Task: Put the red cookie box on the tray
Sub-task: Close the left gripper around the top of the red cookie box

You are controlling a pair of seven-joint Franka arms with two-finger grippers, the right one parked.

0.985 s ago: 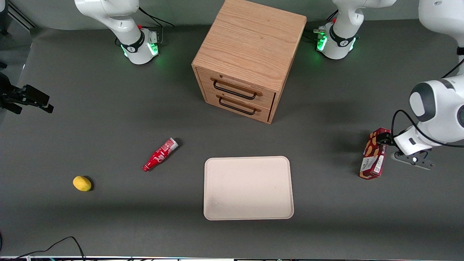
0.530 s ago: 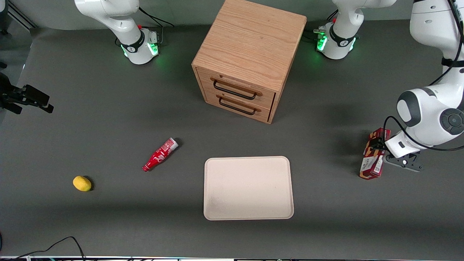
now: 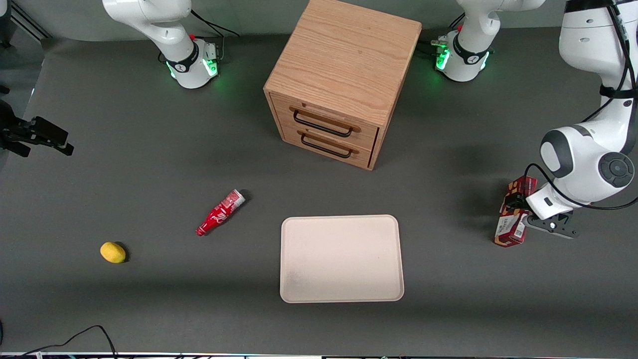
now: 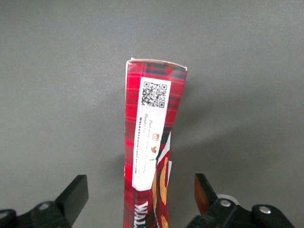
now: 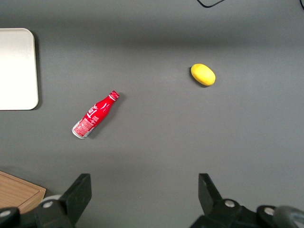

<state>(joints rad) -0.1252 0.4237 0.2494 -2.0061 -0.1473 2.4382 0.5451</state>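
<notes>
While the long, narrow dark-red cardboard cookie box (image 3: 513, 215) lies on the grey table toward the working arm's end, well apart from the flat cream-beige rectangular tray (image 3: 342, 258), its long axis running toward the front camera, it is straddled untouched by the spread-open left gripper (image 4: 140, 192).

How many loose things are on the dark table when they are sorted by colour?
Red: 2, the long dark-red cardboard cookie box between the open gripper fingers, and the small red bottle.
Yellow: 1, the round yellow lemon.
Cream-beige: 1, the flat rectangular tray.
Wood: 1, the two-drawer cabinet.
Total: 5.
</notes>
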